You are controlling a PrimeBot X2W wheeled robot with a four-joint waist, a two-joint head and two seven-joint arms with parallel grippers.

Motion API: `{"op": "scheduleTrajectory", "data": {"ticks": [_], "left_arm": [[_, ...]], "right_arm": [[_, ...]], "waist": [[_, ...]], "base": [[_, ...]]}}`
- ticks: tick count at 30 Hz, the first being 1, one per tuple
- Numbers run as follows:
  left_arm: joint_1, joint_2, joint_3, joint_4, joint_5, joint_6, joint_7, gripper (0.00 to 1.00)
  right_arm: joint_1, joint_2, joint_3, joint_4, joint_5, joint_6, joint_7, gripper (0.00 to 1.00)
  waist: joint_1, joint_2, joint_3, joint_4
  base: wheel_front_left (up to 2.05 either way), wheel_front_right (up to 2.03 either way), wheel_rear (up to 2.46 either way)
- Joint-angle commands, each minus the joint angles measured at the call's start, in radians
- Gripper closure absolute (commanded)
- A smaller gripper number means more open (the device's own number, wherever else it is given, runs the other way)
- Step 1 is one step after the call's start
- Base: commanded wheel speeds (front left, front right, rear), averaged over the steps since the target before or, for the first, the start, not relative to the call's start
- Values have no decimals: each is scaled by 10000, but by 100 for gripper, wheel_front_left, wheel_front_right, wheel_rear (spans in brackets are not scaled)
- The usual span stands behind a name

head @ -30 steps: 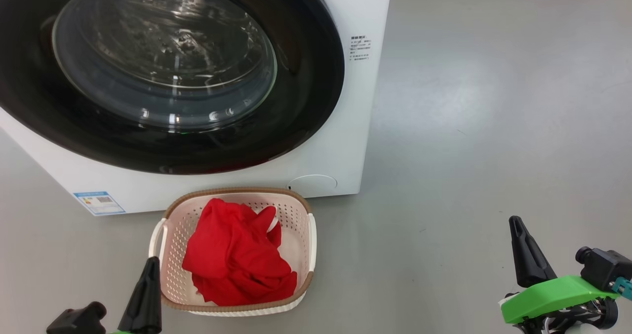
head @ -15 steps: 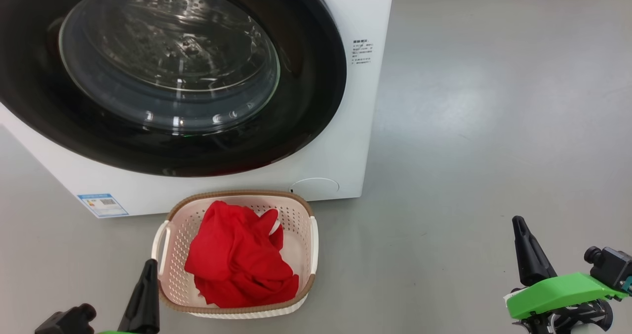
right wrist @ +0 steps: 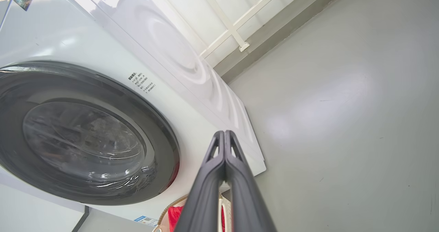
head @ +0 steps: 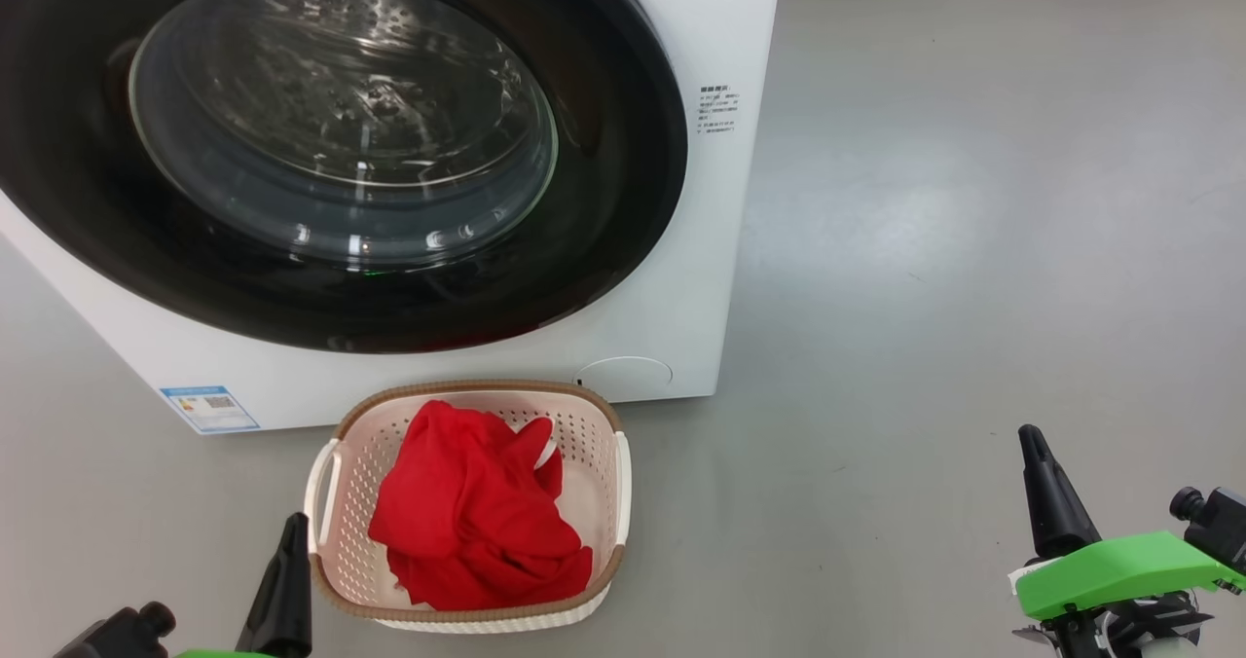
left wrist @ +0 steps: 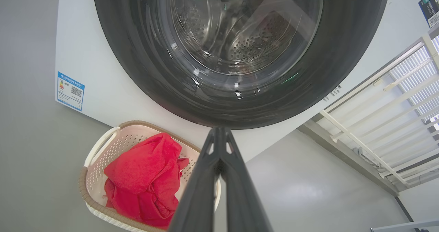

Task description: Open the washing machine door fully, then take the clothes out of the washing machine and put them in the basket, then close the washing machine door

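Observation:
The washing machine (head: 681, 278) stands white and boxy at the upper left, its round black-rimmed door (head: 623, 152) lying flat against the front, shut; the steel drum shows through the glass. On the floor right before it sits the cream basket (head: 620, 483) with the red clothes (head: 467, 512) heaped inside. My left gripper (head: 291, 527) hovers by the basket's left handle, fingers pressed together and empty. My right gripper (head: 1030, 439) hangs over bare floor far to the right, also shut and empty. The left wrist view shows the door (left wrist: 137, 70), basket (left wrist: 103, 142) and clothes (left wrist: 144, 184).
Grey floor (head: 973, 249) spreads wide to the right of the machine. A white railing (left wrist: 377, 122) and a wall base run behind the machine. A blue sticker (head: 209, 408) marks the machine's lower left front.
The head camera has shifted slightly, so the whole picture slid right and down. Both grippers stayed at about the same height. Basket, clothes and door stay as they were.

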Motion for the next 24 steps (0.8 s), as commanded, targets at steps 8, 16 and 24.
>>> {"op": "scheduleTrajectory", "data": {"ticks": [8, 16, 24], "left_arm": [[-454, 70, 229, -187, -1174, -30, 296, 100], [-505, 69, 265, -175, -2063, -35, 529, 100], [-547, 67, 298, -174, -2843, -39, 734, 100]], "right_arm": [[-296, -76, -53, -368, 1005, -5, 300, 100], [-317, -69, -93, -428, 1769, -6, 538, 100], [-335, -62, -129, -482, 2439, -6, 747, 100]], "waist": [[-1, 0, -82, 38], [-1, 0, -153, 70], [-1, 0, -215, 99]], "base": [[0, 0, 0], [0, 0, 0], [0, 0, 0]]}}
